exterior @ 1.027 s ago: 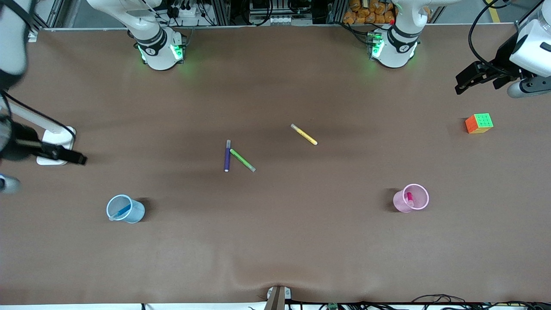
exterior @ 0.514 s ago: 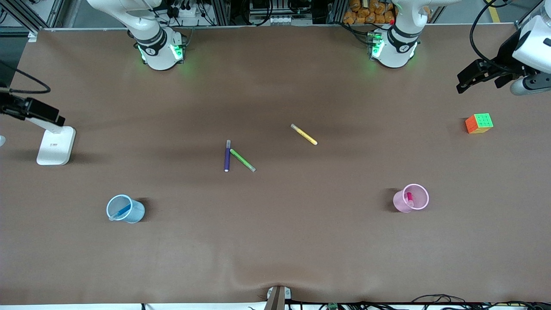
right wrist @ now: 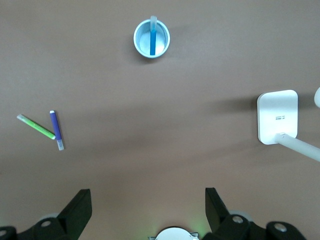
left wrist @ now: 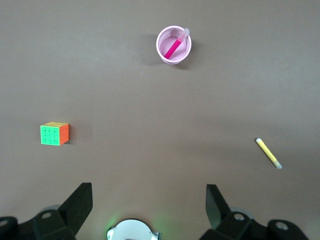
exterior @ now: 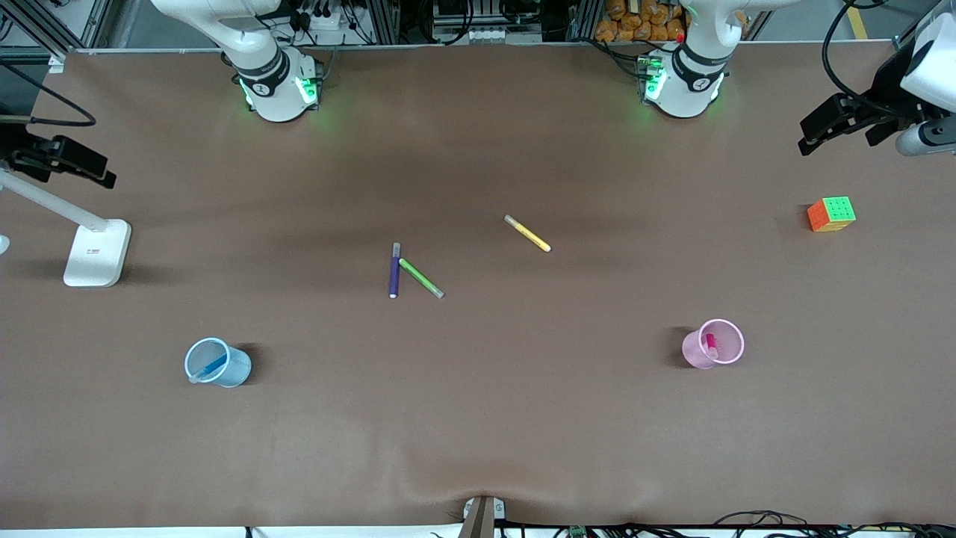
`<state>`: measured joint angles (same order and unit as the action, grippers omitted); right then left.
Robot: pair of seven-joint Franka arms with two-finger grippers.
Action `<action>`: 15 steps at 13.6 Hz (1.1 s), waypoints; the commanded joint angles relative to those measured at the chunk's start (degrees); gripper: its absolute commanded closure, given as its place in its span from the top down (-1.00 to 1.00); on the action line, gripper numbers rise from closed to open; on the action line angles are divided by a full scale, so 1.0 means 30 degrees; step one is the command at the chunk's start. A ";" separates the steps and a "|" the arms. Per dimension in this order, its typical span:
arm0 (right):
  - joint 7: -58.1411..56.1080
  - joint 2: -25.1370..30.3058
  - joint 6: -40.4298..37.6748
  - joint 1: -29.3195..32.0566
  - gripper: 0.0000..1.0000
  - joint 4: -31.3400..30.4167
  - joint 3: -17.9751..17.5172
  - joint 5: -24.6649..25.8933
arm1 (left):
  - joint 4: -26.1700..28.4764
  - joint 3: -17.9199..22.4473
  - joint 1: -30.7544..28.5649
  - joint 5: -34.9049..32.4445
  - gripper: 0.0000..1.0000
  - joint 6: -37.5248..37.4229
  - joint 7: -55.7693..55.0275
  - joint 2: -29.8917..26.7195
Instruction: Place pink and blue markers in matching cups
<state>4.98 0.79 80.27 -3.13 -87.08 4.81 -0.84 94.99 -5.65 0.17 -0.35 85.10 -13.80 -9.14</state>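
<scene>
Both grippers, left gripper (exterior: 821, 127) and right gripper (exterior: 75, 161), hang wide open and empty at table ends; a careless sweep could topple pink cup (exterior: 714, 343), between three and four o'clock.

Pretty clearly a robotics lab: two white arm bases (exterior: 278, 88) with green status lights are bolted along one edge of a big brown-covered table (exterior: 478, 418). Past that edge you get aluminium framing, power strips and loose black cables (exterior: 844, 67) everywhere.
</scene>
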 commanded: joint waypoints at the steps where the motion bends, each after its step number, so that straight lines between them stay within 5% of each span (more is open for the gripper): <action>1: -0.0893 0.0615 0.0343 0.0135 1.00 -0.1149 -0.0343 0.0162 | -0.0171 -0.0020 -0.0027 -0.0116 1.00 -0.0419 0.0119 -0.0175; 6: -0.1543 -0.1553 0.0284 0.0106 1.00 0.2768 -0.0343 0.0661 | -0.0435 0.0038 -0.0057 0.0147 1.00 -0.0419 0.0061 -0.0059; 8: -0.2619 -0.1438 -0.0036 0.0398 1.00 0.2718 -0.0256 -0.0506 | -0.0464 0.0038 -0.0028 0.0147 1.00 -0.0419 0.0060 0.0000; 15: -0.3067 -0.1407 -0.0156 0.0281 1.00 0.2542 -0.0314 -0.0659 | -0.0580 -0.0020 0.0002 0.0147 1.00 -0.0741 0.0324 0.0000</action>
<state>-3.22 -2.89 80.57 -3.05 -80.56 4.37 -1.73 94.52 -5.63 0.19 -0.30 84.52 -13.51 -9.14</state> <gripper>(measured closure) 0.000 0.000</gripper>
